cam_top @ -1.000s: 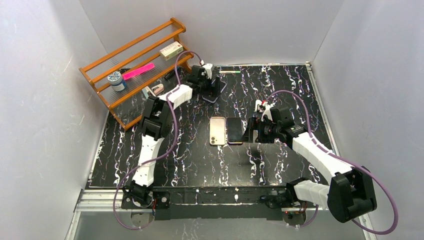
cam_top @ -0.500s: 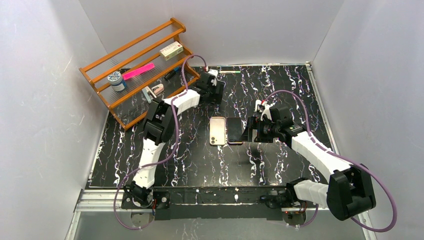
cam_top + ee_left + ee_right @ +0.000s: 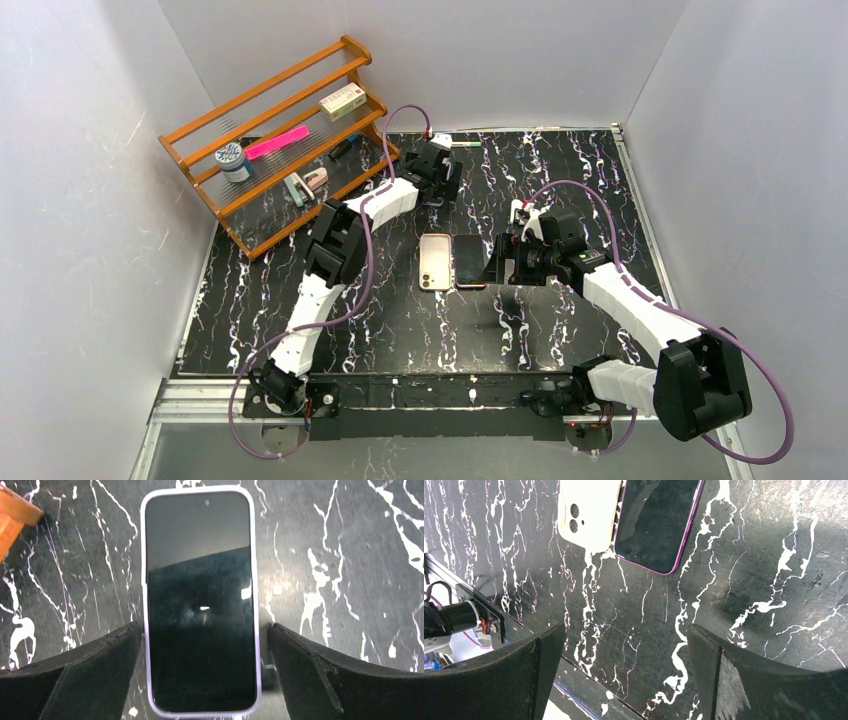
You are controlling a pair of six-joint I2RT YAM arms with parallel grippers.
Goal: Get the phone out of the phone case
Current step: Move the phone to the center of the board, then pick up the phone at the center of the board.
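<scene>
A dark-screened phone (image 3: 200, 580) in a lilac phone case (image 3: 144, 555) lies flat, face up, on the black marble table in the left wrist view. My left gripper (image 3: 204, 630) (image 3: 443, 180) is open, one finger on each side of the phone's lower end with a narrow gap to the case. From above, that gripper hides the phone. At mid-table, a cream case-like piece with camera holes (image 3: 434, 262) (image 3: 589, 512) lies beside a purple-edged phone (image 3: 469, 262) (image 3: 656, 522). My right gripper (image 3: 498, 262) (image 3: 624, 630) hovers open just right of that pair, holding nothing.
An orange wooden rack (image 3: 270, 130) stands at the back left with a pink item, a box and a jar; its corner (image 3: 12, 520) shows in the left wrist view. A pen (image 3: 458, 144) lies at the back edge. White walls enclose the table.
My left gripper has turned but still sits over the cased phone, jaws slightly wider. The right arm has not moved.
</scene>
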